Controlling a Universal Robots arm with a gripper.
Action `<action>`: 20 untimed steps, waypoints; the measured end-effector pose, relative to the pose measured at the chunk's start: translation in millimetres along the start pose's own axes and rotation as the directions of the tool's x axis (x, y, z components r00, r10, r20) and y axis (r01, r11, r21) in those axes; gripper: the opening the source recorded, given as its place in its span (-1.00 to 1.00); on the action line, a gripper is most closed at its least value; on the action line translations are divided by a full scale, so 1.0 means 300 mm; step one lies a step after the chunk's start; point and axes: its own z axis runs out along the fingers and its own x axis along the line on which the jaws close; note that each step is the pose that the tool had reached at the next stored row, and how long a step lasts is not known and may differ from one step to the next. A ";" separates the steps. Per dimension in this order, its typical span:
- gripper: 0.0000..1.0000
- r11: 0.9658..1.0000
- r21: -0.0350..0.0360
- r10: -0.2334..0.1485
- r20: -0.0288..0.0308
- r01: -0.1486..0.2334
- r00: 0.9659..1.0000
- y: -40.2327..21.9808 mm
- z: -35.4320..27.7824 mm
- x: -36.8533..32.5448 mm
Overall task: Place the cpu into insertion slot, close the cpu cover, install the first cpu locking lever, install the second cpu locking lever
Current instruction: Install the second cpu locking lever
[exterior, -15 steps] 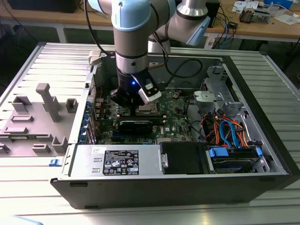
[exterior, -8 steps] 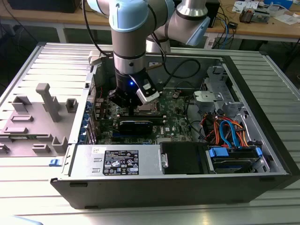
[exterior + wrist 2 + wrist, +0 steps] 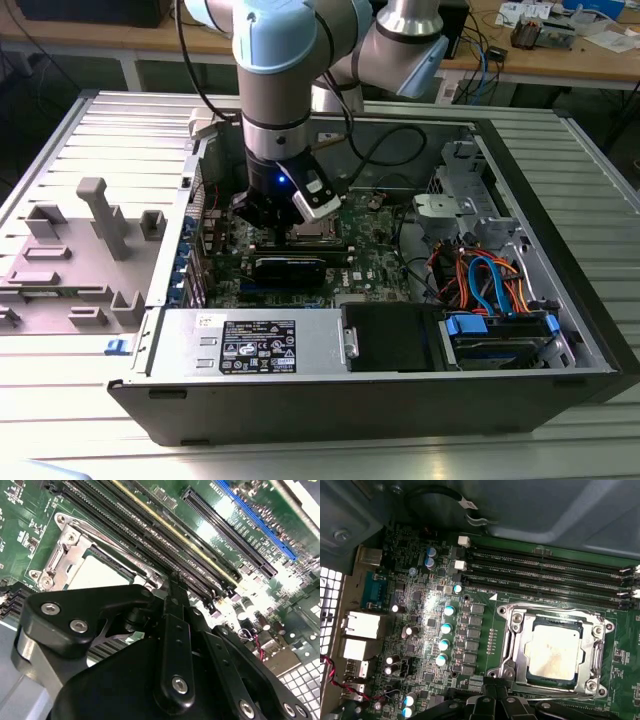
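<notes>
Now cpu (image 3: 555, 652) in insertion slot (image 3: 512, 650), cover (image 3: 592, 630) closed

My gripper (image 3: 172, 587) filled the near part of the second wrist view, black linkage with silver screws, fingers (image 3: 173, 600) pressed together into one thin tip. The tip sat just beside the socket (image 3: 75, 555), at the edge of its silver cover (image 3: 65, 550). The chip (image 3: 97, 572) lay flat inside, pale metal top showing. Long black memory slots (image 3: 150, 535) ran alongside on the green board (image 3: 25, 515).
</notes>
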 end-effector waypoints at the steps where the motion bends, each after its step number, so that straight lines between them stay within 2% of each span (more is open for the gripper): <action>1: -0.79 1.000 -0.014 0.000 0.002 0.000 1.000 -0.006 0.000 0.001; 5: -0.79 1.000 -0.014 0.000 0.004 0.001 1.000 -0.007 -0.015 0.001; 7: -0.79 1.000 -0.019 0.000 0.004 0.000 1.000 -0.026 -0.016 0.004; 8: -0.79 1.000 -0.025 0.000 0.005 0.000 1.000 -0.042 -0.016 0.007; 9: -0.79 0.999 -0.032 0.000 0.006 0.000 1.000 -0.057 -0.016 0.009; 10: -0.79 0.999 -0.040 0.000 0.008 0.000 1.000 -0.063 -0.016 0.010; 11: -0.79 0.998 -0.060 0.001 0.011 0.000 1.000 -0.063 -0.017 0.010; 12: -0.79 0.996 -0.085 0.001 0.015 0.000 1.000 -0.064 -0.016 0.010; 13: -0.79 0.995 -0.103 0.002 0.018 0.000 1.000 -0.063 -0.016 0.010; 15: -0.79 0.993 -0.114 0.002 0.019 0.000 1.000 -0.065 -0.014 0.010; 18: -0.79 0.992 -0.124 0.002 0.021 0.000 1.000 -0.072 -0.010 0.012; 20: -0.79 0.991 -0.133 0.003 0.022 0.000 1.000 -0.076 -0.003 0.012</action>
